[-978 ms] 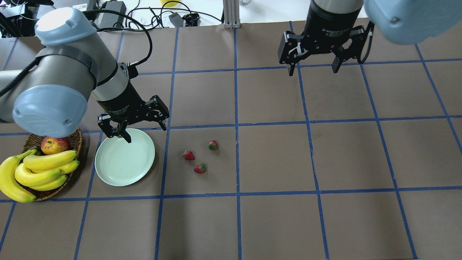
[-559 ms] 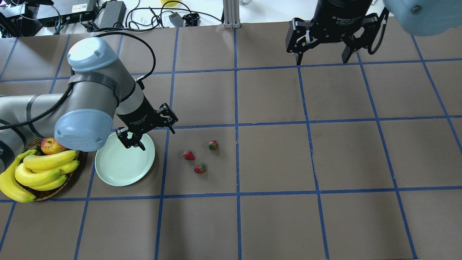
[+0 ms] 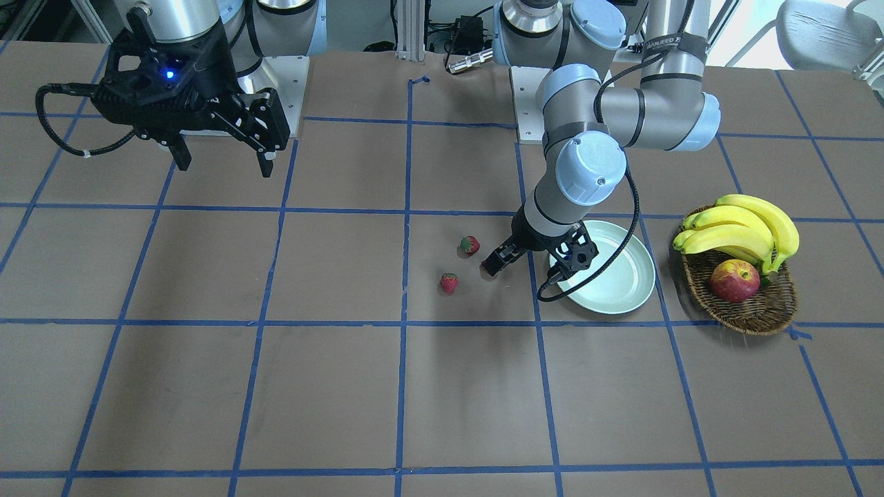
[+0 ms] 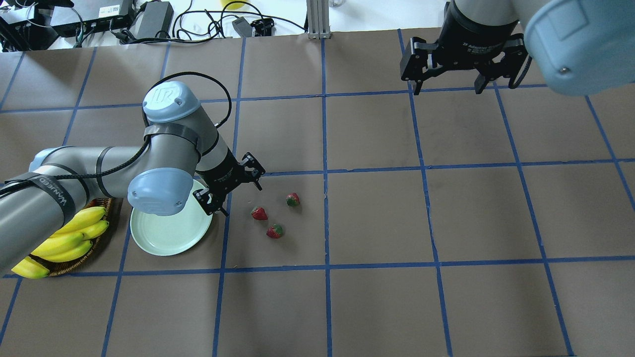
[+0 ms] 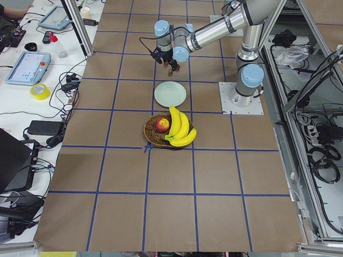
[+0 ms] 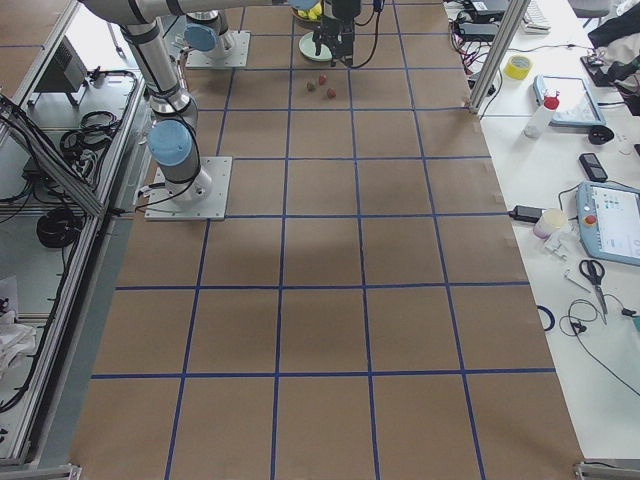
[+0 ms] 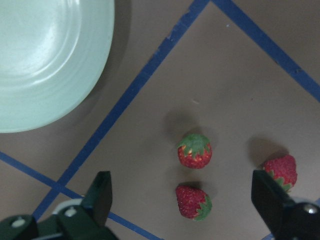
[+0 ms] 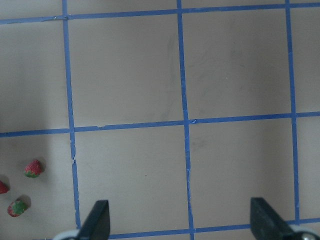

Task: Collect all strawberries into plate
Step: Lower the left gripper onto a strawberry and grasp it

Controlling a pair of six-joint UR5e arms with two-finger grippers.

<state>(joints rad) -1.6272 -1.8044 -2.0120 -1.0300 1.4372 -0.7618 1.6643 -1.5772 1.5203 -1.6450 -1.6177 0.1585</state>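
Three red strawberries (image 4: 259,213) (image 4: 274,231) (image 4: 292,199) lie loose on the brown table, right of the pale green plate (image 4: 168,235), which has nothing on it. My left gripper (image 4: 241,199) is open and empty. It hovers between the plate's right rim and the strawberries. In the left wrist view the strawberries (image 7: 195,150) (image 7: 193,201) (image 7: 281,171) show between my open fingers (image 7: 102,195), with the plate (image 7: 45,60) at upper left. The front view shows two strawberries (image 3: 469,244) (image 3: 449,282); my left hand hides the third. My right gripper (image 4: 448,90) is open and empty, far away.
A wicker basket (image 3: 753,310) holding bananas (image 3: 746,224) and an apple (image 3: 734,281) stands just beyond the plate, under my left arm (image 4: 99,168). Blue tape lines grid the table. Cables and boxes (image 4: 149,15) lie along one table edge.
My left gripper has moved from over the plate to past its right rim, closer to the strawberries, still open. My right gripper has shifted slightly up and right. The strawberries have not moved.
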